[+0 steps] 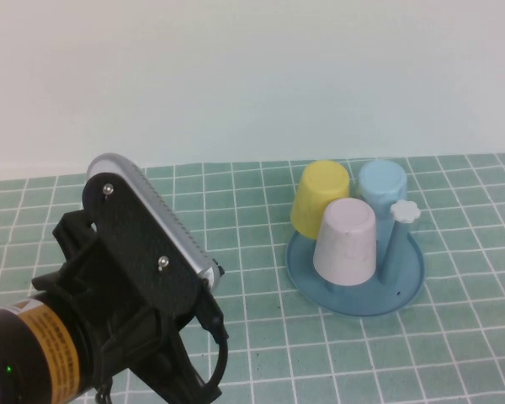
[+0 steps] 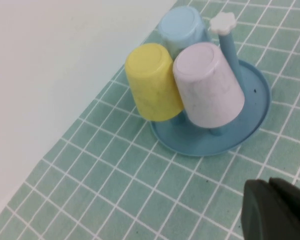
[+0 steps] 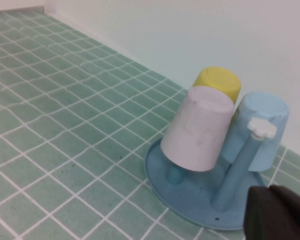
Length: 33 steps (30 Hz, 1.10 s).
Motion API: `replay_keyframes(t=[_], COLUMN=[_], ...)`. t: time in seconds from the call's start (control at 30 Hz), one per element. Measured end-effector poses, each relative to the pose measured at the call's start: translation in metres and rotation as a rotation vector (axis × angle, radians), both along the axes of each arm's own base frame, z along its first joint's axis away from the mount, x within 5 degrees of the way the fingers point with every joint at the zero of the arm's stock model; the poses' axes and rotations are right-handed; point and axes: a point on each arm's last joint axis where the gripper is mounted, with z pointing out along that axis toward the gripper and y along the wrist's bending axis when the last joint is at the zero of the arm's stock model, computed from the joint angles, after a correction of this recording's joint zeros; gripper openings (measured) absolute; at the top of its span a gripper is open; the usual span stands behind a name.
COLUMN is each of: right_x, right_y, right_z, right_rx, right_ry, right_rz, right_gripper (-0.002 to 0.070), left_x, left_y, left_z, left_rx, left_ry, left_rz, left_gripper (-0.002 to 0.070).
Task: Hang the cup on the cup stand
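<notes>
The pale pink cup (image 1: 347,240) hangs upside down on a peg of the blue cup stand (image 1: 404,290), at the front of it. It also shows in the left wrist view (image 2: 210,85) and the right wrist view (image 3: 200,127). One peg with a white flower knob (image 1: 404,210) stands bare beside it. My left gripper (image 2: 277,210) is shut and empty, well back from the stand (image 2: 255,100). My right gripper (image 3: 280,215) is shut and empty, well clear of the stand; it is out of the high view.
A yellow cup (image 1: 320,198) and a light blue cup (image 1: 381,189) hang upside down on the stand's back pegs. My left arm (image 1: 126,269) fills the lower left of the high view. Green tiled tabletop lies all round; a white wall stands behind.
</notes>
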Motion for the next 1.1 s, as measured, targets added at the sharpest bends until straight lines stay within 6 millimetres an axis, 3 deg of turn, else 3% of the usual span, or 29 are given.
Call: replay_keyframes(t=[0.67, 0.8, 0.9, 1.1], right_x=[0.000, -0.001, -0.001, -0.001], right_y=[0.000, 0.000, 0.000, 0.000], right_z=[0.000, 0.000, 0.000, 0.000], right_rx=[0.040, 0.040, 0.039, 0.040], right_ry=[0.024, 0.023, 0.025, 0.027], right_rz=[-0.006, -0.006, -0.006, -0.006], right_gripper=[-0.0001, -0.0001, -0.0001, -0.0001], left_x=[-0.003, -0.005, 0.000, -0.007], left_y=[0.002, 0.027, 0.050, 0.092], left_z=[0.003, 0.025, 0.039, 0.023], left_rx=[-0.044, -0.255, -0.406, -0.633], left_ry=[0.016, 0.022, -0.066, -0.224], left_rz=[0.003, 0.089, 0.164, 0.291], left_gripper=[0.0000, 0.0000, 0.0000, 0.0000])
